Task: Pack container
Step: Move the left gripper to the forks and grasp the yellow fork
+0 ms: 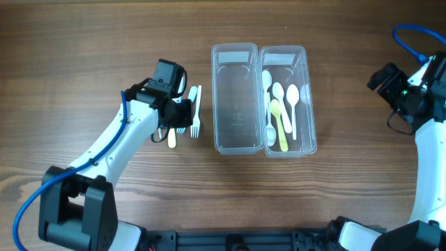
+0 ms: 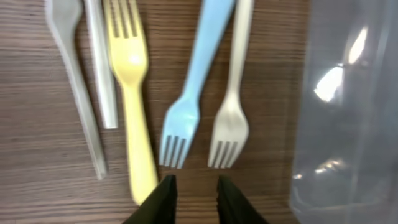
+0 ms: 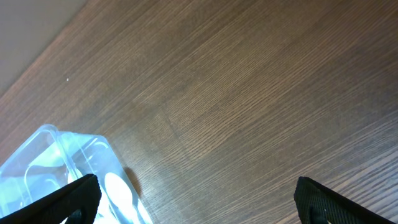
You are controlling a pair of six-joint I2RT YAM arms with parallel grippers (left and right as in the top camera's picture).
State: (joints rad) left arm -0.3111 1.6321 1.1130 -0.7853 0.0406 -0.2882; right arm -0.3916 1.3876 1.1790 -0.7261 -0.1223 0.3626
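Left gripper (image 2: 194, 186), narrowly parted and empty, hangs over a pale-blue plastic fork (image 2: 180, 121) and a beige plastic fork (image 2: 230, 124). Right gripper (image 3: 196, 199) is spread wide and empty, near the clear plastic two-compartment container (image 1: 215, 104).

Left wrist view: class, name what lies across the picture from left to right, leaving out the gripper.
Grey utensil handle, pale handle, yellow fork, blue fork, cream fork, clear container.
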